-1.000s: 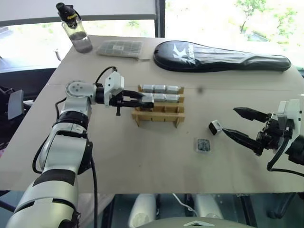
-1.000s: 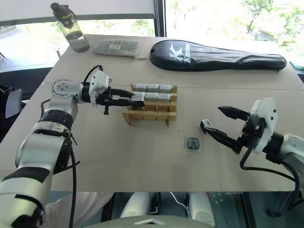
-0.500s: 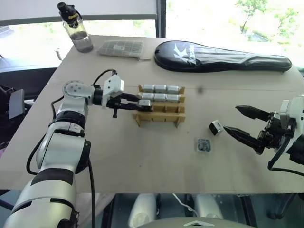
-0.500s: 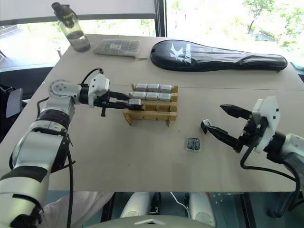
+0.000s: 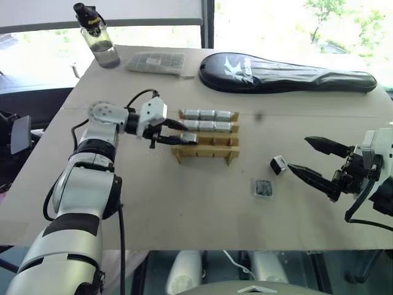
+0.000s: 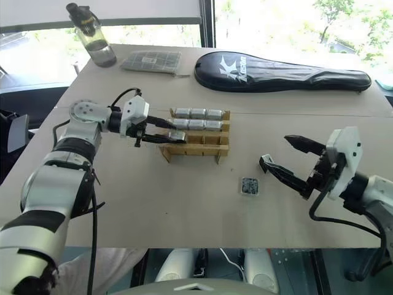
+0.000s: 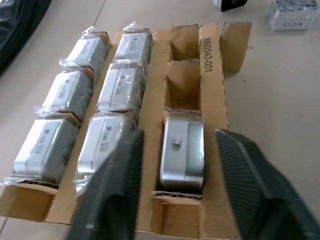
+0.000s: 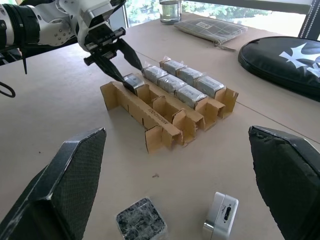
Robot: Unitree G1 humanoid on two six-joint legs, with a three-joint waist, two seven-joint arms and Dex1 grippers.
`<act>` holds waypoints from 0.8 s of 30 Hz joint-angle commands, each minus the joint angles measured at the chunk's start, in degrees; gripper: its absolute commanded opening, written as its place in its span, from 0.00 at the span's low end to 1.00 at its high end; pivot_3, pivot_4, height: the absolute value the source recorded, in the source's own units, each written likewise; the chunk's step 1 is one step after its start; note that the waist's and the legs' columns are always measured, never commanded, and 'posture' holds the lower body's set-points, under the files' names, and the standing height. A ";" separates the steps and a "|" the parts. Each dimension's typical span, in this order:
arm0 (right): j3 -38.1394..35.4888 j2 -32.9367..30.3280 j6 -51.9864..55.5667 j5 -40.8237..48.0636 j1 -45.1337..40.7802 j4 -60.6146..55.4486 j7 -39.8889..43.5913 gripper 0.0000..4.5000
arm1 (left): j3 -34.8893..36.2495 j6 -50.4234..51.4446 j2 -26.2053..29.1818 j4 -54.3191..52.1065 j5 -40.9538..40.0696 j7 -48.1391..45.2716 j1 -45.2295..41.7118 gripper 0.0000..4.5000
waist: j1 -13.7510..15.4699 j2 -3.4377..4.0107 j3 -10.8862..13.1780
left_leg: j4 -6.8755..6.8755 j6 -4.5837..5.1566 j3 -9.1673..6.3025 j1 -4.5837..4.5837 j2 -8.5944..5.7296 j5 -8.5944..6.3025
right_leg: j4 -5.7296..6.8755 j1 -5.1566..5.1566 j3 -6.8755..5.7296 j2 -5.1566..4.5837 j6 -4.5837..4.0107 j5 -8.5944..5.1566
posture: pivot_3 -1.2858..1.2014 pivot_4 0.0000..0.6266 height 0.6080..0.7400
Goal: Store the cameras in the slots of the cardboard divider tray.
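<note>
The cardboard tray (image 5: 206, 140) sits near the middle of the desk (image 5: 184, 203), with six wrapped cameras (image 7: 87, 112) filling its two far rows. A seventh camera (image 7: 182, 150) sits in the slot of the near row closest to the robot's left arm; the other two slots of that row are bare. The left end effector (image 5: 174, 133) is at that end of the tray, its fingers (image 7: 112, 195) apart on either side of the seated camera, with a gap showing on each side. The right end effector (image 5: 302, 156) hovers wide over the desk with nothing between its fingers. Just beside its lower fingertip lies a loose camera (image 5: 278, 164), and near that a small flat square block (image 5: 262, 187). At the far edge rest a bottle (image 5: 98, 40), a grey packet (image 5: 155, 62) and a black bag (image 5: 285, 73).
</note>
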 commanded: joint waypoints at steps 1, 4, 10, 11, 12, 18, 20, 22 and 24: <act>-1.74 0.23 -1.43 -0.28 0.14 -1.39 0.00 1.00 | 2.01 -0.19 -0.11 -0.65 0.20 -0.43 -1.85 0.85 | 0.01 0.00 0.00 | 0.01 0.00 0.00 0.00 0.00 0.00 | 0.01 0.00 0.00 0.00 0.00 0.00 | 0.52 0.24 1.00; -1.77 0.15 -1.46 -0.35 0.36 -1.25 0.36 1.00 | 1.43 0.76 0.32 -1.82 0.05 -0.43 -2.57 0.99 | 0.00 0.00 0.00 | 0.02 0.00 -0.01 0.01 0.00 0.00 | 0.03 0.00 0.00 0.00 0.00 0.00 | 0.52 0.24 1.00; -1.57 -0.18 -1.84 -1.29 0.96 -0.27 1.70 1.00 | -4.09 9.21 5.71 -13.73 -12.33 -0.43 -1.29 0.99 | -0.04 -0.01 0.01 | 0.04 -0.02 -0.04 -0.02 0.01 0.01 | 0.04 0.00 -0.01 -0.01 0.00 0.00 | 0.52 0.24 1.00; -1.45 -0.28 -1.96 -1.59 1.11 0.02 2.06 1.00 | -5.40 11.21 7.52 -16.84 -14.98 -0.43 -0.22 0.99 | -0.24 -0.01 0.01 | 0.04 -0.05 -0.04 -0.02 0.02 0.03 | 0.04 -0.01 0.00 -0.01 0.00 0.00 | 0.52 0.24 1.00; -1.42 -0.34 -2.10 -1.82 1.28 0.24 2.38 1.00 | -6.70 12.82 8.99 -19.35 -17.36 -0.43 0.64 0.99 | -0.34 -0.01 0.01 | 0.03 -0.13 -0.02 0.00 0.04 0.07 | 0.05 -0.03 0.06 -0.01 0.00 0.00 | 0.52 0.24 1.00; -0.52 -0.52 -3.92 -7.33 4.50 2.91 4.94 1.00 | -3.68 24.66 20.35 -39.82 -30.68 -0.43 14.87 0.99 | -0.57 0.01 0.00 | 0.00 -0.17 0.03 0.09 0.06 0.10 | 0.13 -0.03 0.21 -0.04 0.00 0.00 | 0.52 0.24 1.00; 1.00 -0.19 -4.52 -10.61 5.74 3.93 4.33 1.00 | 1.37 28.12 22.58 -45.59 -32.73 -0.43 21.69 0.99 | -0.42 0.00 0.00 | 0.02 -0.18 0.04 0.08 0.06 0.11 | 0.14 -0.04 0.16 -0.04 0.00 0.00 | 0.52 0.24 1.00; 2.62 0.73 -5.69 -14.23 6.50 5.40 3.06 1.00 | 7.57 31.52 24.01 -52.73 -34.92 1.45 29.97 0.99 | -0.21 0.00 0.00 | 0.04 -0.19 0.06 0.11 0.06 0.11 | 0.14 -0.02 0.17 -0.05 0.00 -0.01 | 0.52 0.24 1.00; 3.68 2.42 -5.66 -14.89 7.67 5.39 2.06 1.00 | 13.52 34.79 25.28 -60.90 -37.25 4.50 39.11 0.99 | -0.26 0.01 -0.01 | 0.04 -0.19 0.09 0.15 0.06 0.11 | 0.14 -0.01 0.19 -0.05 0.00 -0.01 | 0.52 0.24 1.00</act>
